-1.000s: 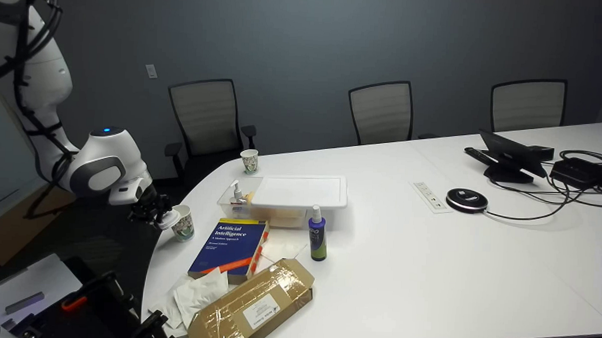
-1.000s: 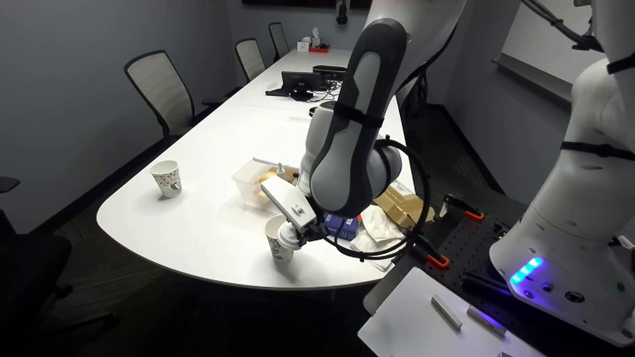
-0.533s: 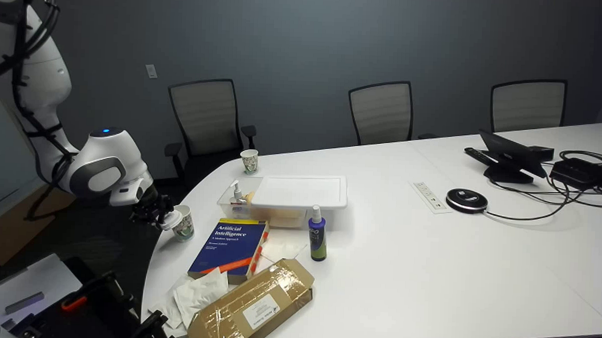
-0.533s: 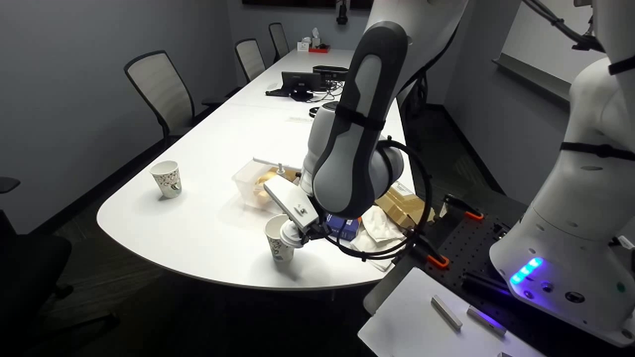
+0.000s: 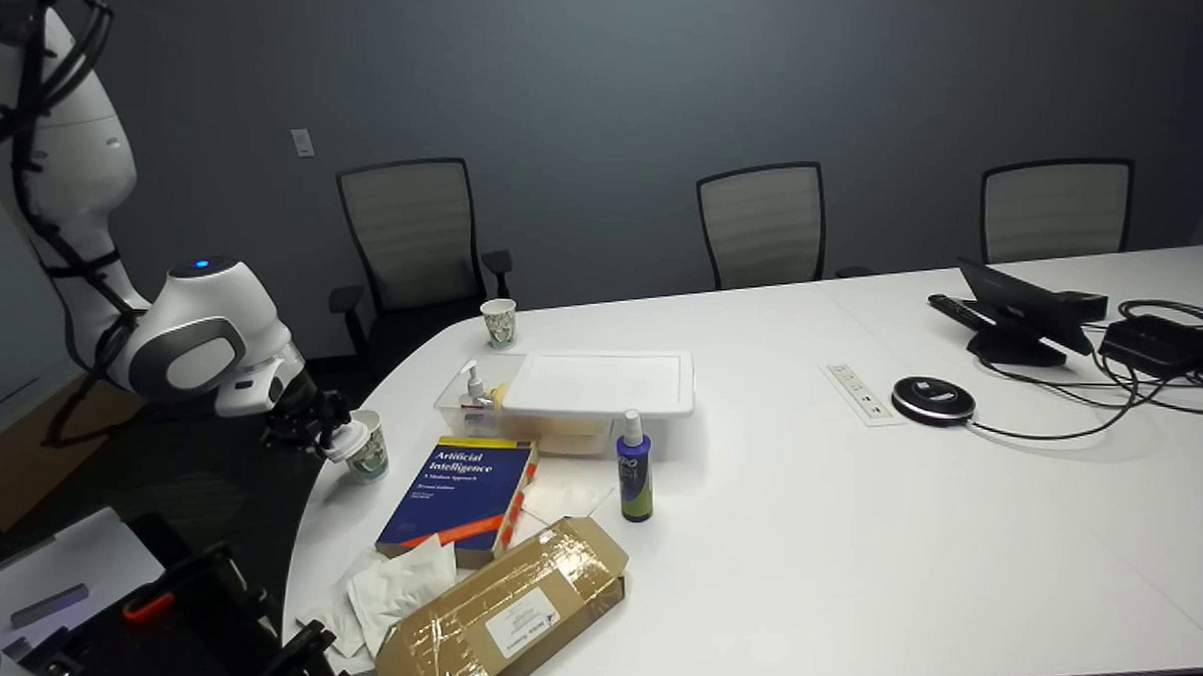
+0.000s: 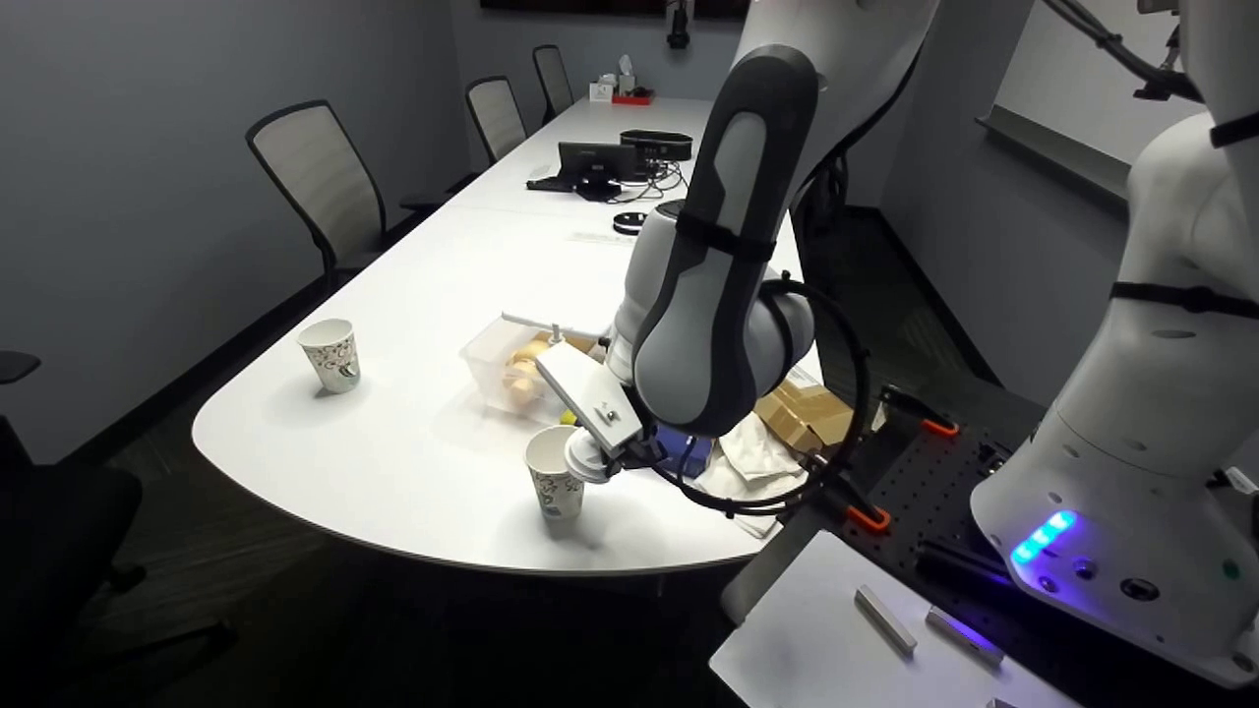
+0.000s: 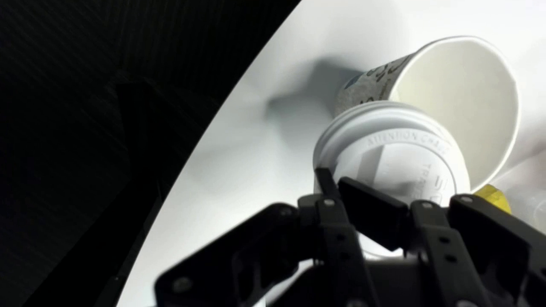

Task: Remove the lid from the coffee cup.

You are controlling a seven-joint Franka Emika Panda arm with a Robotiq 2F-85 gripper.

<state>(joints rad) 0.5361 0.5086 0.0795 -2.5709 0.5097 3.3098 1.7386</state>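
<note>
The coffee cup (image 6: 557, 496) is a patterned white paper cup standing upright near the table's rounded end. It also shows in the wrist view (image 7: 465, 94), with its mouth uncovered. The lid (image 7: 409, 166) is a white plastic disc with raised lettering, tilted, off the cup and beside its rim. It also shows in both exterior views (image 5: 346, 441) (image 6: 587, 457). My gripper (image 7: 333, 177) is shut on the lid's edge. In the wrist view the lid overlaps part of the cup; I cannot tell whether they touch.
A second patterned cup (image 5: 499, 323) stands farther along the table edge. A clear bin with white cover (image 5: 600, 383), a blue book (image 5: 461, 493), a spray bottle (image 5: 635, 479), a cardboard box (image 5: 507, 605) and crumpled napkins (image 5: 403, 586) lie nearby. The table edge (image 7: 204, 136) runs close to the cup.
The gripper and the lid have shifted slightly, up and right in an exterior view, away from the cup's rim. The cup has stayed in place. The grip on the lid is unchanged.
</note>
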